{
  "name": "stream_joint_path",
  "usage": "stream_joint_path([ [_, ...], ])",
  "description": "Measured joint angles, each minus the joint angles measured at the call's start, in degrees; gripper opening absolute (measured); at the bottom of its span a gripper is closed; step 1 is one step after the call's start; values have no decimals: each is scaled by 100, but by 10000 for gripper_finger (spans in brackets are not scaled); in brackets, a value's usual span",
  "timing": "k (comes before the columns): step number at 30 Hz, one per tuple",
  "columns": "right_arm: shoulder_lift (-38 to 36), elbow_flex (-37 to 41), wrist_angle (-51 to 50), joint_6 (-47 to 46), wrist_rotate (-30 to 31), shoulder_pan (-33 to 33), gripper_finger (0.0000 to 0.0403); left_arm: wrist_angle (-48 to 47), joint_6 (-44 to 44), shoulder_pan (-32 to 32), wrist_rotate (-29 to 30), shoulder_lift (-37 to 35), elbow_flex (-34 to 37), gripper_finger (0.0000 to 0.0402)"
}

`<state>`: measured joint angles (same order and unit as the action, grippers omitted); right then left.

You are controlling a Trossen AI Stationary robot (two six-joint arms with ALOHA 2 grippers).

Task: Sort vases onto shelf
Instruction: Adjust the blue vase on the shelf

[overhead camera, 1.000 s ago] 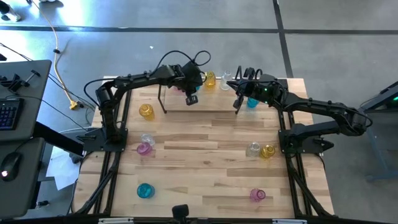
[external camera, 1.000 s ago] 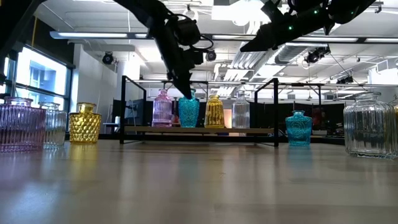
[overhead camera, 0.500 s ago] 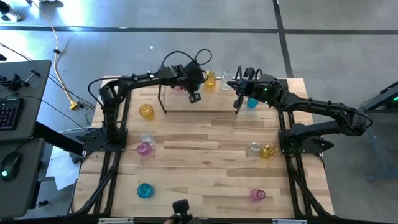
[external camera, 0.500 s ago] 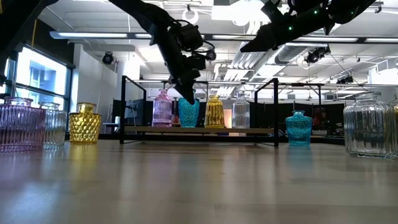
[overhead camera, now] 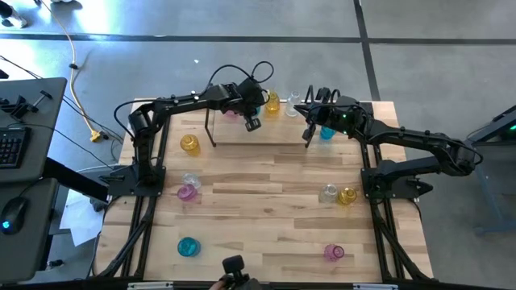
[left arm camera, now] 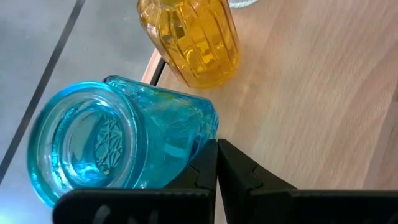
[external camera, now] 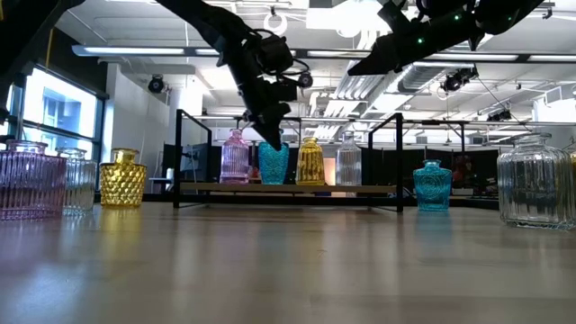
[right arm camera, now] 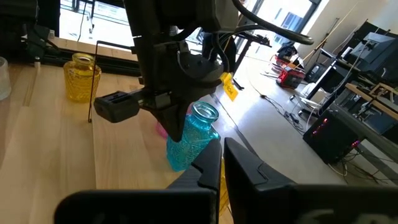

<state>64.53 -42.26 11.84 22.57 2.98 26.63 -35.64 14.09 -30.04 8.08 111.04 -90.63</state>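
Observation:
The shelf (overhead camera: pixel 258 129) (external camera: pixel 288 187) stands at the table's far edge. In the low view a pink vase (external camera: pixel 235 157), a teal vase (external camera: pixel 273 164), a yellow vase (external camera: pixel 310 162) and a clear vase (external camera: pixel 348 162) stand upright in a row on it. My left gripper (overhead camera: pixel 252 122) (left arm camera: pixel 216 149) is shut and points down right beside the teal vase (left arm camera: pixel 124 143), hiding its neck in the low view. My right gripper (right arm camera: pixel 221 155) is shut and hovers above the shelf's right end (overhead camera: pixel 309 129), touching nothing. My left gripper comes at the teal vase from above. The outer side of one shut finger (left arm camera: pixel 202 165) lies close against the vase's body (left arm camera: pixel 196 127), below the rim. I cannot tell whether they touch. The vase stands upright on the shelf.
Another teal vase (overhead camera: pixel 326 133) stands on the table just right of the shelf. Loose vases stand on the table: yellow (overhead camera: pixel 189 144), clear and pink (overhead camera: pixel 189 188), teal (overhead camera: pixel 188 246), pink (overhead camera: pixel 334 253), clear (overhead camera: pixel 328 193), yellow (overhead camera: pixel 347 196). The table's middle is bare wood (overhead camera: pixel 258 209).
My left gripper has shifted a little toward the table's right and far edge, staying at the teal vase's neck. The vases on the shelf have kept their places.

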Motion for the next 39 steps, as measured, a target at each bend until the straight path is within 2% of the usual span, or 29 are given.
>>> stream_joint_path([
  [8,0,0,0,0,2,0,2,166,-2,-2,2,0,0,0],
  [16,0,0,-3,2,2,0,2,-75,-2,44,-26,0,0,0],
  [28,0,0,-39,4,4,0,2,-220,-46,28,262,0,0,0],
  [39,0,0,-39,4,4,0,2,-220,-52,-22,282,0,-2,0],
])
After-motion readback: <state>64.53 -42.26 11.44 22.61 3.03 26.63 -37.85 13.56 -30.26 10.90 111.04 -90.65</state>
